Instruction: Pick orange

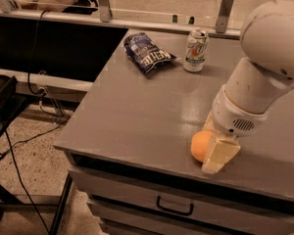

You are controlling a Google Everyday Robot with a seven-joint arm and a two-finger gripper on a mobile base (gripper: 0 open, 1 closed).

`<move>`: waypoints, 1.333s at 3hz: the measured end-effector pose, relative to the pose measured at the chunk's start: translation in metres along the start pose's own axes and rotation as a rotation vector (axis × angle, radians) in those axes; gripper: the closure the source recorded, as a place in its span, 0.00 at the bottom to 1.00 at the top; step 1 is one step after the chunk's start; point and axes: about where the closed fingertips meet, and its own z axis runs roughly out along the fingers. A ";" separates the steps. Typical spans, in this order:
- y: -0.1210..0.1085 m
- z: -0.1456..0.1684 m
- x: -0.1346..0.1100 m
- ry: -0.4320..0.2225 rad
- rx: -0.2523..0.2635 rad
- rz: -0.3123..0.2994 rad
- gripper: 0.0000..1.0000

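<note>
The orange (201,146) lies on the grey table (137,111) near its front edge, right of centre. My gripper (214,138) has come down from the right and sits right at the orange. One cream finger (219,154) is against the fruit's front right side, and the other shows just behind it. The jaws stand apart with the orange between them, and the fruit rests on the table. The front finger hides the orange's right side.
A white-green soda can (195,50) stands at the back of the table. A dark blue chip bag (148,53) lies to its left. Drawers (174,207) are below the front edge. Cables run over the floor at the left.
</note>
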 end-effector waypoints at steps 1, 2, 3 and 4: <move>-0.003 0.001 -0.008 0.013 -0.027 0.009 0.77; -0.003 0.001 -0.008 0.013 -0.027 0.009 0.98; -0.012 -0.021 0.001 -0.058 -0.016 0.044 1.00; -0.032 -0.075 0.019 -0.236 0.033 0.102 1.00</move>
